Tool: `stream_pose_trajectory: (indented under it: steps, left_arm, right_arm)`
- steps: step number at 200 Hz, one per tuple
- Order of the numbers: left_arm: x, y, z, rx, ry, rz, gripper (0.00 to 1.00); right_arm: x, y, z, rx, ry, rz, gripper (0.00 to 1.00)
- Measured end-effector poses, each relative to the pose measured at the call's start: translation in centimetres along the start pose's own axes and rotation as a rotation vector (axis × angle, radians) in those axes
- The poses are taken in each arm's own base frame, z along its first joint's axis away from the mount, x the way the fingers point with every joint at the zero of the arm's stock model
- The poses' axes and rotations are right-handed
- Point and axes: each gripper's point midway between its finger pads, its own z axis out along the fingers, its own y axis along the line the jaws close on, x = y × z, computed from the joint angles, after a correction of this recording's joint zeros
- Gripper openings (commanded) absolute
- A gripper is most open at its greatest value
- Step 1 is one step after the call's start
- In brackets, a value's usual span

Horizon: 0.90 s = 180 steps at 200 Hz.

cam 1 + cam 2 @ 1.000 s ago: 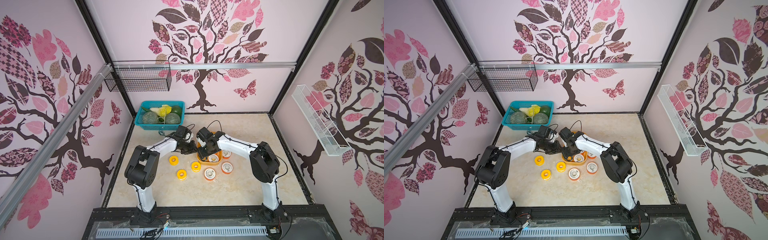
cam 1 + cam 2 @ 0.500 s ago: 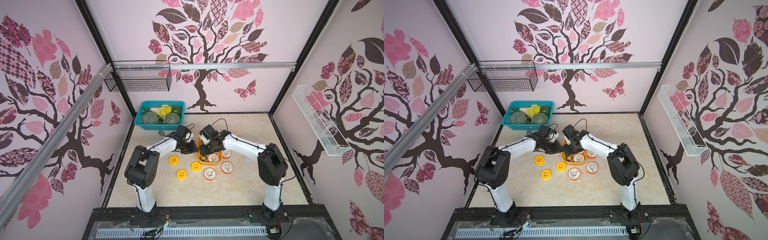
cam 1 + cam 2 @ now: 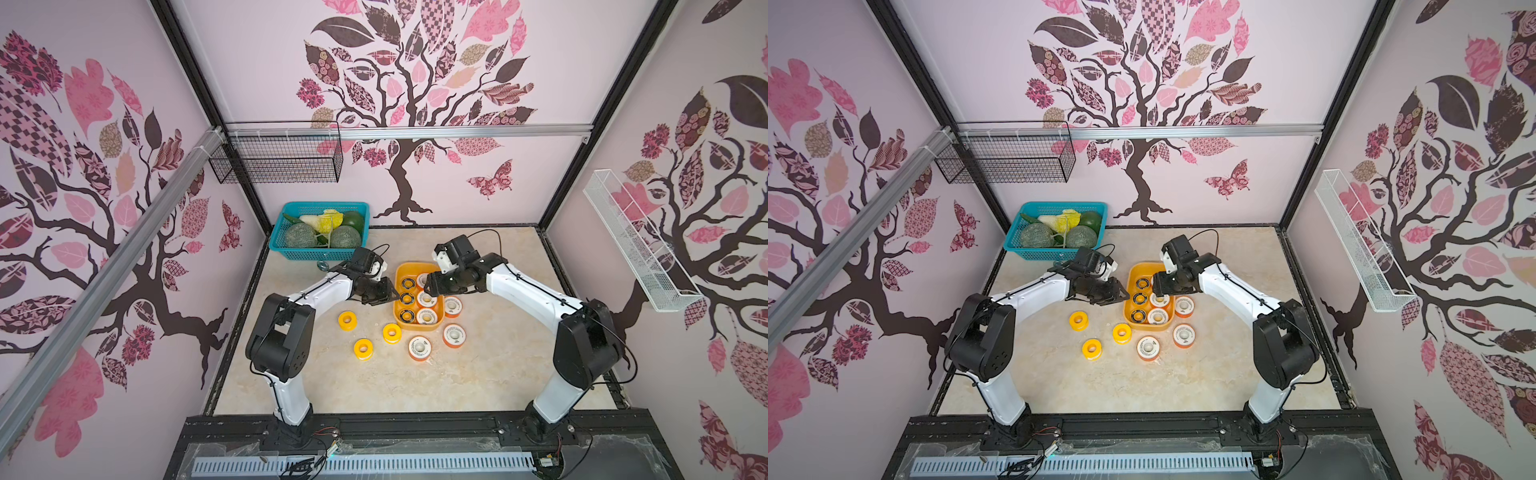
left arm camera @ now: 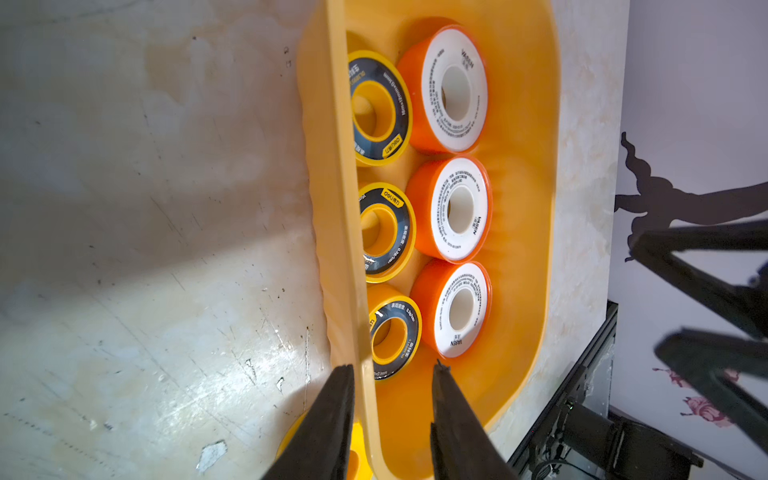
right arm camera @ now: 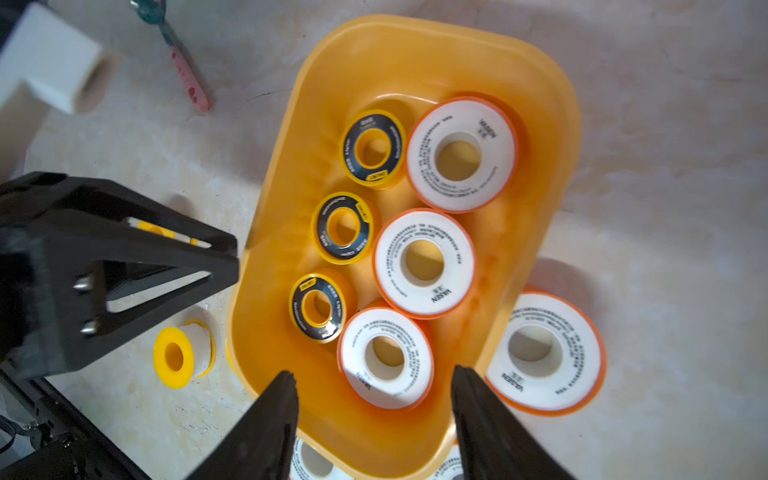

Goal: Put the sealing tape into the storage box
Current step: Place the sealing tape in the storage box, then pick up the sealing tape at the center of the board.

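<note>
1. Six sealing tape rolls (image 5: 424,262) are seen inside the storage box (image 5: 395,62); six loose rolls (image 3: 363,349) lie on the desk (image 3: 478,374), 4 to 8 o'clock of it.
2. Its wall is straddled by the part-open, empty left claw (image 4: 392,368): a snag could tip it.
3. The right claw (image 5: 374,372) is held wide, empty, overhead.

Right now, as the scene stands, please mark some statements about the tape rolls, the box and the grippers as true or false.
1. The storage box holds six tape rolls. True.
2. Every yellow roll is already in the box. False: three yellow rolls lie on the table.
3. The right gripper holds a roll. False: its jaws are open and hold nothing.
4. The teal basket holds vegetables. True.
5. Three orange rolls lie outside the box. True.
</note>
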Motion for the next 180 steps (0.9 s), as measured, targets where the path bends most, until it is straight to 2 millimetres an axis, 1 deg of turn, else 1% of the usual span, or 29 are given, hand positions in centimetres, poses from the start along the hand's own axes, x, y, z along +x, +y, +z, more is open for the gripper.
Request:
stream_pose_trajectory:
  steps: [27,43,81,108,122,138,180]
  left_arm:
    - [-0.6,-1.1,-1.5,0.002,-0.021,0.033,0.46]
    - [-0.9,-1.6,-2.4,0.001,-0.039,0.052,0.47]
    - [-0.6,-1.7,-4.4,-0.048,-0.058,0.085,0.50]
    - [-0.3,-1.8,-6.2,-0.087,-0.087,0.117,0.51]
    - [0.3,-1.8,-6.8,-0.106,-0.096,0.133,0.53]
    - [1.5,-1.9,-7.0,-0.122,-0.089,0.156,0.55]
    - [5.2,-2.3,-6.4,-0.152,-0.051,0.226,0.62]
  right_arm:
    - [0.4,-2.6,-0.4,0.012,0.001,0.059,0.64]
    - [0.6,-3.7,-0.7,0.017,-0.003,0.083,0.64]
    - [1.4,-5.7,-1.5,0.013,-0.008,0.137,0.63]
    - [2.1,-7.2,-1.8,0.005,-0.011,0.179,0.61]
    - [2.6,-7.7,-1.7,0.001,-0.003,0.196,0.59]
    - [2.8,-7.8,-1.5,-0.007,0.000,0.202,0.58]
    - [3.7,-7.7,-0.8,-0.030,0.015,0.216,0.56]
